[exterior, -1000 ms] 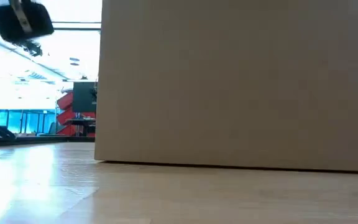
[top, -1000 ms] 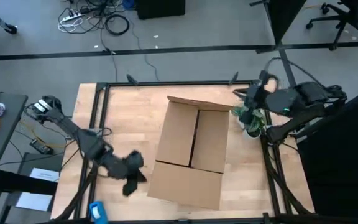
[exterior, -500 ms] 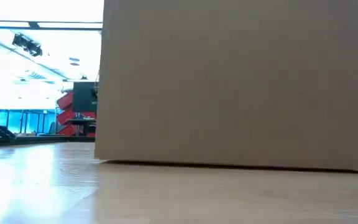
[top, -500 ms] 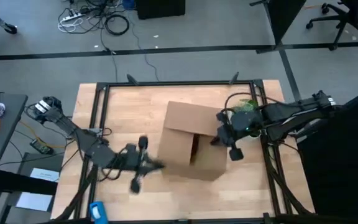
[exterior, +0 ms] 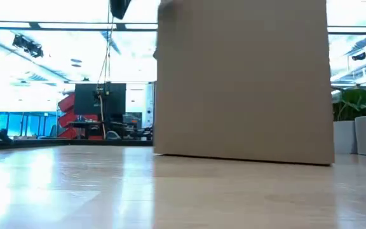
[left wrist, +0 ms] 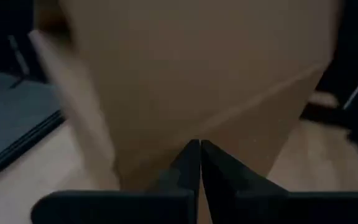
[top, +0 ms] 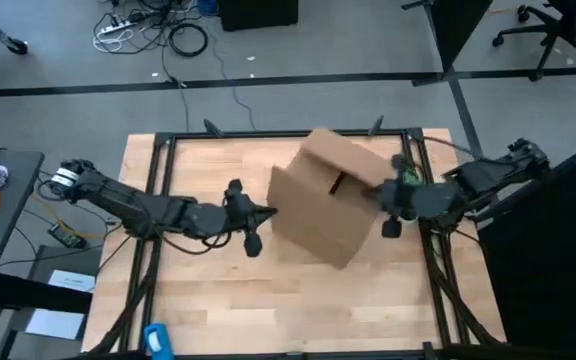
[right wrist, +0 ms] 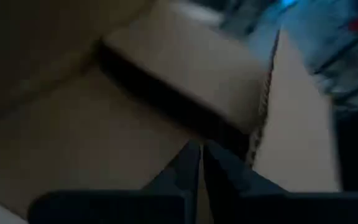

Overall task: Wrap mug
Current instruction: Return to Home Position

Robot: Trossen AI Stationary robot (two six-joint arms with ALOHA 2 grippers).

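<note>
The left gripper (left wrist: 200, 155) has its 2 fingers pressed together with nothing between them, its tips just beside the left side of the 1 cardboard box (top: 323, 200). The right gripper (right wrist: 201, 155) also has its 2 fingers closed on nothing and sits at the box's right side, facing 2 flaps (right wrist: 185, 59) with a dark gap between them. The box stands mid-table, turned askew to the edges of the wooden table (top: 198, 290). The mug shows in none of the 4 views, so I cannot tell where it is.
</note>
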